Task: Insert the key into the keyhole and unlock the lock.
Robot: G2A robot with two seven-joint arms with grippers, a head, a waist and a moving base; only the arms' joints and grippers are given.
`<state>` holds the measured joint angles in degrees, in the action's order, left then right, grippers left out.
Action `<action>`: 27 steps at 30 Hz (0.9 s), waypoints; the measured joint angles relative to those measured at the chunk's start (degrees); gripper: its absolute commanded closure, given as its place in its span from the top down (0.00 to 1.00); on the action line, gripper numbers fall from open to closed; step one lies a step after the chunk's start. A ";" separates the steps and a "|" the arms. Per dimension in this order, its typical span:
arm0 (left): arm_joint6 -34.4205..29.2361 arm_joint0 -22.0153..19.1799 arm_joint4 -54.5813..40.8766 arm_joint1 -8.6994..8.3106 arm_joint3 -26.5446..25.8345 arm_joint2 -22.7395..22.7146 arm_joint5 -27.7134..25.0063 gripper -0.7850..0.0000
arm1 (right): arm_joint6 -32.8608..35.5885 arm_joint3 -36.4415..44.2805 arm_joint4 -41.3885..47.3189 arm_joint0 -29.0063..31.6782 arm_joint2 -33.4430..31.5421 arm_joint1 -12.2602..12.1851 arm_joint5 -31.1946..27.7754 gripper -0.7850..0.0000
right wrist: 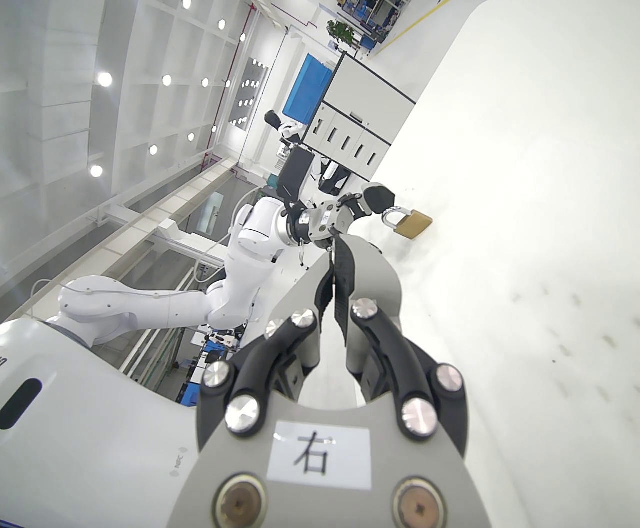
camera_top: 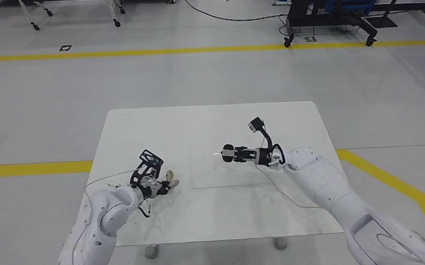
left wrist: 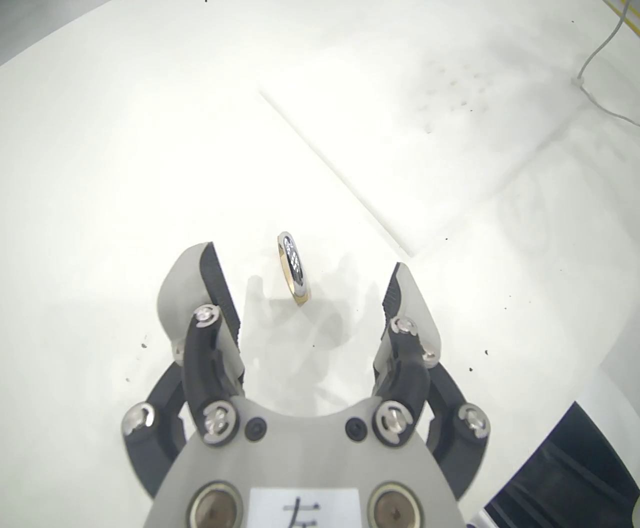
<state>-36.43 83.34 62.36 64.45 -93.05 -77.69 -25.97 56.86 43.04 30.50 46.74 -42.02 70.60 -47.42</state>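
- Table (camera_top: 212, 125): white top, both arms over its near half.
- Lock (camera_top: 171, 181): brass padlock with a silver shackle, sitting on the table near its left side, well apart from the right arm.
- Left gripper (camera_top: 161, 185): low over the table, right at the lock.
- Left wrist view: the left gripper (left wrist: 305, 262) has its jaws wide. The lock (left wrist: 294, 270) is seen edge-on in the gap between them, level with the tips. Neither pad touches it, and there is clear space on both sides.
- Right wrist view, looking across the table: the left gripper (right wrist: 372, 202) sits at the shackle end of the lock (right wrist: 412, 223), and the brass body points away from it.
- Right gripper (camera_top: 222, 154): held above the middle of the table, tips pointing toward the left arm and the lock.
- Right wrist view: the right gripper (right wrist: 334, 252) has its jaws closed, ribbed pads pressed together with no gap to speak of.
- Key (camera_top: 215, 153): a small pale sliver sticking out past the right tips, too small to make out its shape. It is in the air, well apart from the lock and not in the keyhole.
- Sheet (left wrist: 450, 150): thin, flat and white, lying on the table with one corner near the lock.
- Cable (left wrist: 595, 55): thin and grey, running over the far part of that sheet.
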 measured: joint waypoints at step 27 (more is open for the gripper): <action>0.25 -4.51 4.88 0.28 2.87 4.30 5.33 0.18 | 0.00 0.00 0.00 0.00 0.00 0.00 0.00 0.00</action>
<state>-36.18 78.83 67.24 64.72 -90.18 -73.39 -20.63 56.86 43.04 30.50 46.74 -42.02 70.60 -47.42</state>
